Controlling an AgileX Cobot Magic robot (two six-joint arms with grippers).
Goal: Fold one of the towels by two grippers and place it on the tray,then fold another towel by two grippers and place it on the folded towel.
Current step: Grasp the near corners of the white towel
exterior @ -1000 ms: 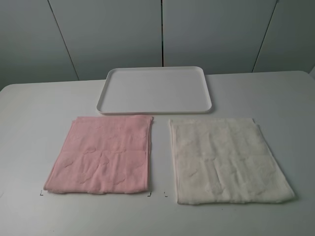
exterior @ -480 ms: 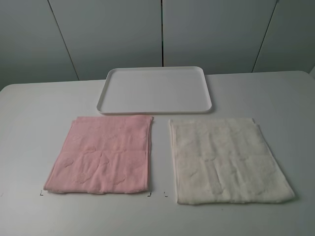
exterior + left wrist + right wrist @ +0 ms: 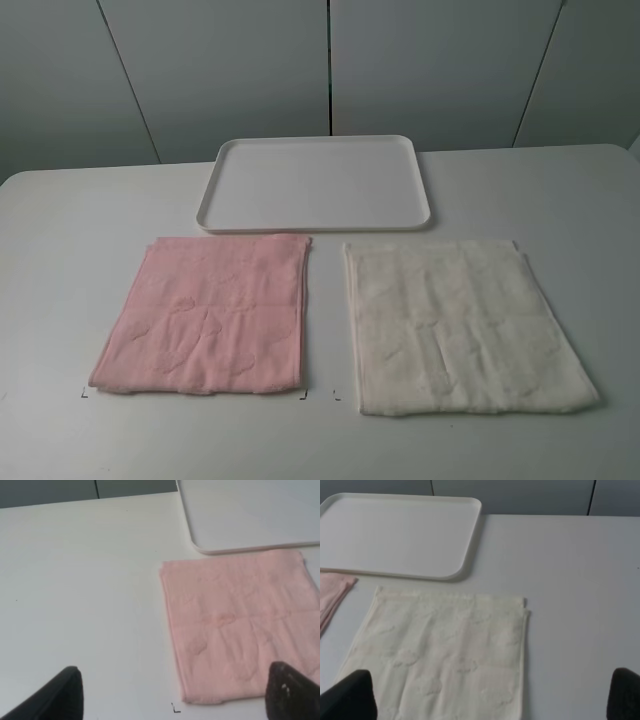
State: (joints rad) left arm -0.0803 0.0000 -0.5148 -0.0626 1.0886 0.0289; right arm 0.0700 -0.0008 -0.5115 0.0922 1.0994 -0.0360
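We see the table (image 3: 60, 260) carrying 3 things. The white tray (image 3: 315, 185) lies flat by the middle of the table's far edge, with nothing in it.

Between the tray and the near edge, 2 towels lie spread flat side by side, with a strip of bare table between them. The pink towel (image 3: 205, 315) is toward the left edge, and its far hem is just beside the tray's near rim. We cannot tell whether they touch. The cream towel (image 3: 460, 325) is toward the right edge and looks a little larger. Its far hem is near the tray's right corner but apart from it, and both towels show a faint embossed pattern. Small black corner marks (image 3: 303, 395) sit on the table at the pink towel's near corners.

The left end effector (image 3: 172, 697) hangs above the table by the pink towel's near left corner. Its 2 black fingers (image 3: 55, 702) are spread wide and hold nothing. The right end effector (image 3: 486, 695) hangs over the near part of the cream towel, its jaws likewise spread wide and empty. Neither end effector touches a towel, and neither appears in the high view.
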